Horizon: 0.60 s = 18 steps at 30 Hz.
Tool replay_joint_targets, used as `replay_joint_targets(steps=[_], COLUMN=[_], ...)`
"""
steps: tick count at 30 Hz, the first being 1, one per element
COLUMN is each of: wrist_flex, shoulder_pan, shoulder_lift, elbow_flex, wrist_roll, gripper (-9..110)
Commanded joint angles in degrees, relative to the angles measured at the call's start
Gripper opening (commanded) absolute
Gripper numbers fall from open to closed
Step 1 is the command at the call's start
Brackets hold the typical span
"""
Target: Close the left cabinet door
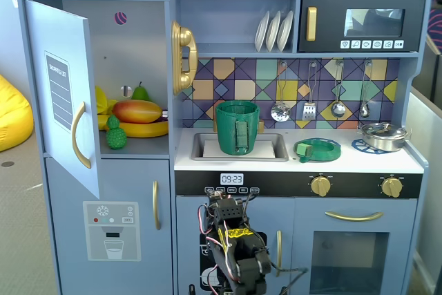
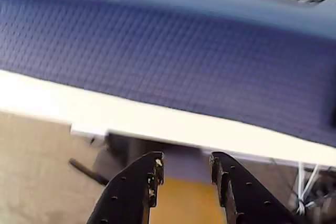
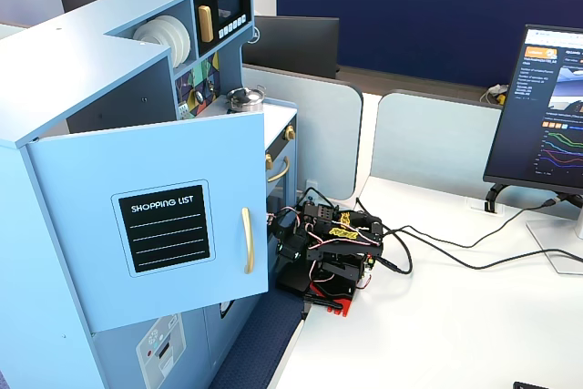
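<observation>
The left cabinet door point(image 1: 61, 94) is a light-blue panel with a curved gold handle point(image 1: 78, 135), and it stands swung wide open at the kitchen's upper left. In a fixed view from the side, the door point(image 3: 150, 225) shows its black "SHOPPING LIST" label point(image 3: 164, 227). My arm point(image 1: 235, 243) sits folded low in front of the cupboard left of the oven, to the right of the door and below it, also seen from the side point(image 3: 332, 248). In the wrist view my gripper point(image 2: 186, 158) is open with nothing between the fingers, and it faces a blue partition away from the door.
Toy fruit point(image 1: 137, 111) lies on the shelf behind the open door. A gold phone point(image 1: 183, 56) hangs on the cabinet's right edge. A green pot point(image 1: 237, 127) sits in the sink. The lower door with a dispenser graphic point(image 1: 110, 229) is shut. A monitor point(image 3: 537, 111) and cables are on the white desk.
</observation>
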Motion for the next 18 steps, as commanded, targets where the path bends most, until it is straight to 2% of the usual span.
replay_joint_targets(steps=[1, 8, 18], wrist_flex=[-5.27, -8.26, -17.93], shoulder_pan=[-11.78, -28.92, -44.82], shoulder_lift=[0.53, 4.22, -2.72], elbow_flex=[-4.39, -13.45, -31.38], wrist_roll=[4.48, 3.69, 4.48], gripper=[0, 0, 0])
